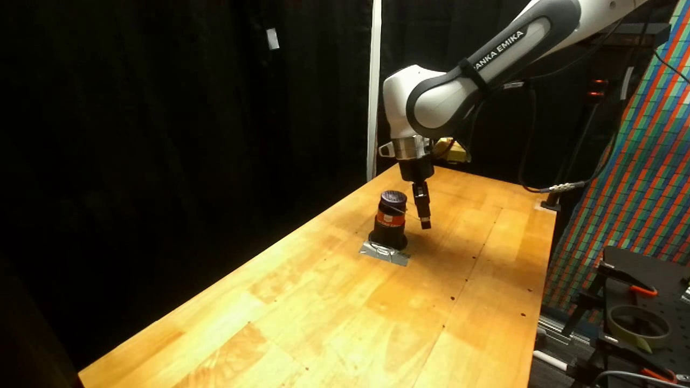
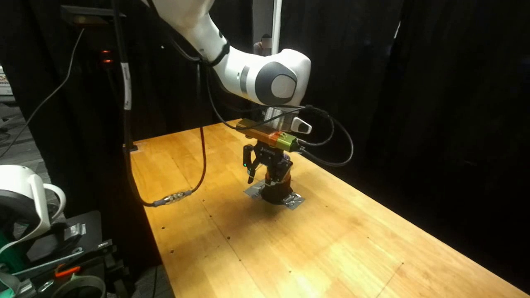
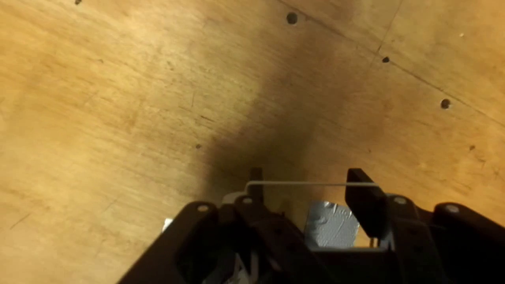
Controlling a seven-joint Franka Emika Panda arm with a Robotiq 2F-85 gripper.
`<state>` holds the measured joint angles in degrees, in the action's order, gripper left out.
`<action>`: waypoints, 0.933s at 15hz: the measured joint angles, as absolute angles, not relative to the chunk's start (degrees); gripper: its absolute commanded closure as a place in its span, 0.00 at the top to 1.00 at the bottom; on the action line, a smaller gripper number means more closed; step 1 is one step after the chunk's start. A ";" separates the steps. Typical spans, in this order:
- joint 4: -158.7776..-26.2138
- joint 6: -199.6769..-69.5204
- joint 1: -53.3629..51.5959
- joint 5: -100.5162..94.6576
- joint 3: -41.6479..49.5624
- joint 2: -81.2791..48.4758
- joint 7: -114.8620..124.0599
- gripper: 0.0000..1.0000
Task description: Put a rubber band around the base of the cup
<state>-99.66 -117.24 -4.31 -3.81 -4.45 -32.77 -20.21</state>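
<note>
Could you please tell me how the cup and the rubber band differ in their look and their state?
The cup is thick and dark with an orange middle; the rubber band is thin and pale. The cup stands upright on the table; the rubber band is stretched across the open gripper.

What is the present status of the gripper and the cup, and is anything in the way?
Gripper open, rubber band stretched across it. Cup upright, band higher than its base. Possible snag: grey tape by the base.
</note>
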 measured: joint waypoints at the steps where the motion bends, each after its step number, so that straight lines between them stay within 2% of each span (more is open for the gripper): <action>1: -102.48 -121.89 -4.41 -4.63 -4.45 -31.39 -18.89 0.19; 2: -105.38 -126.70 -4.56 -5.60 -4.44 -30.01 -17.29 0.14; 5: -114.40 -140.98 -5.46 -9.07 -4.08 -25.80 -11.38 0.10; 7: -120.62 -150.26 -6.72 -12.90 -2.95 -23.13 -6.20 0.15; 9: -127.19 -159.85 -9.18 -19.32 0.07 -20.52 0.60 0.16; 14: -139.80 -180.48 -22.15 -44.34 20.11 -16.12 20.83 0.15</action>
<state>-139.80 -180.48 -22.15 -44.34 20.11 -16.12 20.83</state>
